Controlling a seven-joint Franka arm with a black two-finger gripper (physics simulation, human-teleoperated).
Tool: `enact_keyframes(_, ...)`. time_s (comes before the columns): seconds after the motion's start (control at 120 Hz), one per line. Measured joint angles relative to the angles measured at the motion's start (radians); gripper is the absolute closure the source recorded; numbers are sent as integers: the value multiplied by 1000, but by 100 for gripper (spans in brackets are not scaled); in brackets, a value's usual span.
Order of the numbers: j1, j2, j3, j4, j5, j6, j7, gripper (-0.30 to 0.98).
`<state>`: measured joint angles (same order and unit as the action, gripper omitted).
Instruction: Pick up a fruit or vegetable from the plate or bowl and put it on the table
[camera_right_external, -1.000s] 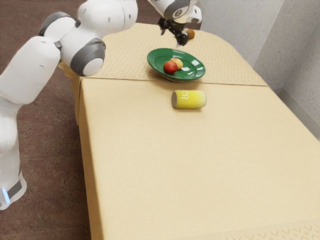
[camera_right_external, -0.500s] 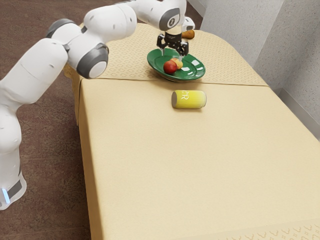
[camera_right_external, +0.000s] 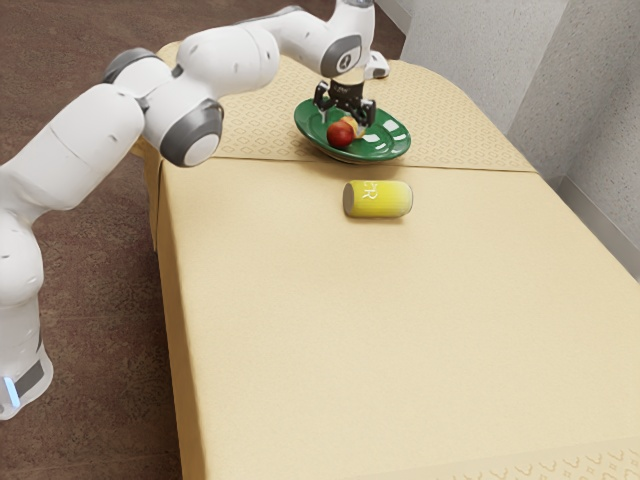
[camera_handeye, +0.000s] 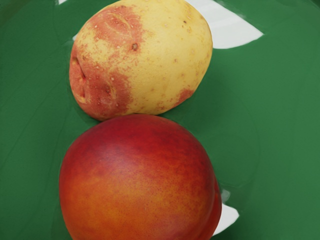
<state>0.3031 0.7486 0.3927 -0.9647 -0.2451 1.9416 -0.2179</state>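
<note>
My gripper (camera_right_external: 341, 120) is low over the green plate (camera_right_external: 388, 140) in the exterior view, its two fingers spread open above the fruit. A red-orange peach or nectarine (camera_right_external: 340, 134) lies on the plate, with a yellowish potato (camera_right_external: 358, 126) beside it, partly hidden behind a finger. In the wrist view the red fruit (camera_handeye: 137, 180) is large and near, touching the yellow and pink potato (camera_handeye: 142, 57); both rest on the green plate (camera_handeye: 265, 125). Neither is held.
A yellow can (camera_right_external: 378, 199) lies on its side on the cloth-covered table (camera_right_external: 400, 330), just off the plate on the near side. A small orange item (camera_right_external: 377, 66) is hidden at the table's far end, behind the gripper.
The hand has come from beyond the plate toward the exterior view's left, turned upright and lowered over the fruit. The plate, fruit and can have stayed put.
</note>
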Motion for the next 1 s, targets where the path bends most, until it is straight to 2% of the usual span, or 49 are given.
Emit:
enact_keyframes(0.408, 1, 16, -2, 3, 32, 18, 15, 0)
enact_keyframes(1.0, 43, 104, -30, 73, 35, 50, 30, 0)
